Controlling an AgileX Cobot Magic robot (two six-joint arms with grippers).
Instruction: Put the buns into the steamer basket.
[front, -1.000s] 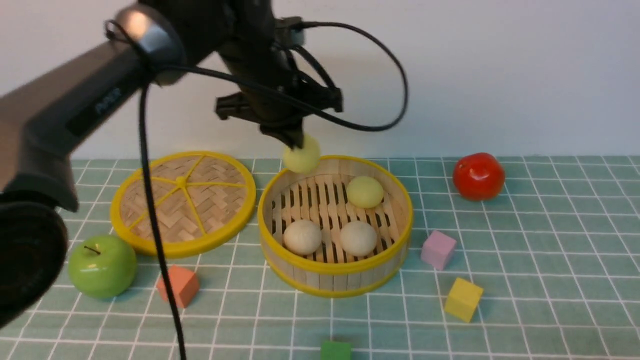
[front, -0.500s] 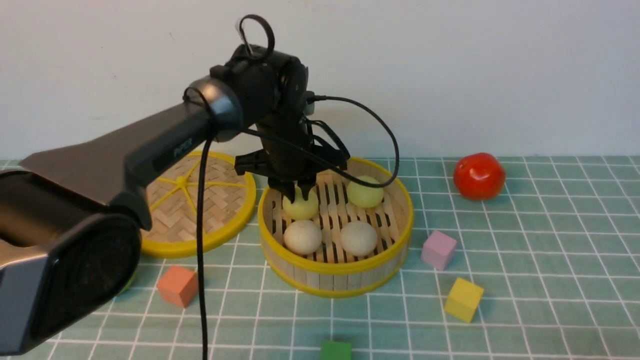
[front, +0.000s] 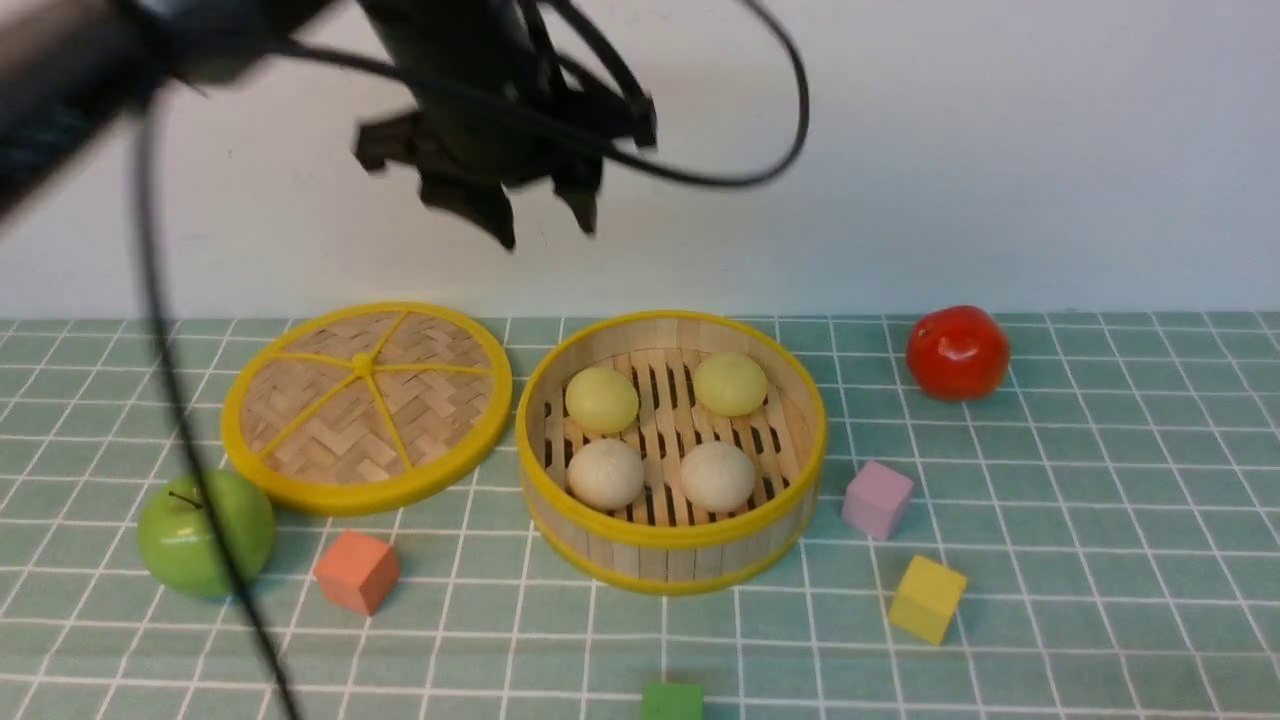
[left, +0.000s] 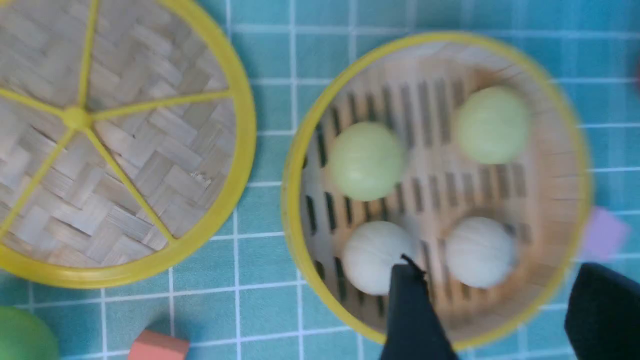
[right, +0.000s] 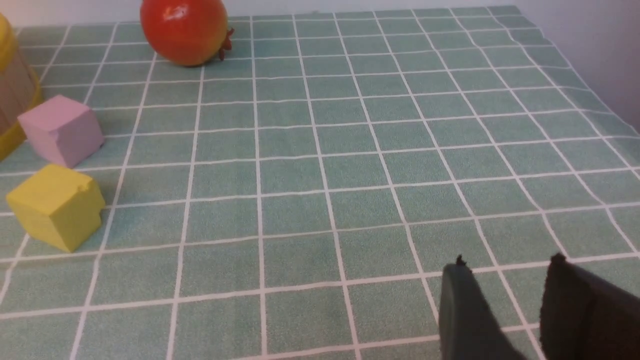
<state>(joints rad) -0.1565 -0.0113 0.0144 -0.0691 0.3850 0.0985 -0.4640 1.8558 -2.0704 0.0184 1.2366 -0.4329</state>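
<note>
All four buns (front: 660, 435) rest inside the steamer basket (front: 672, 540), so my left end effector (front: 548, 215) hangs above it, wide and empty.

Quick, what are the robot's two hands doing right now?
Left gripper: open, holding nothing, up above the steamer basket.
Right gripper: open, holding nothing, over bare tablecloth.
</note>
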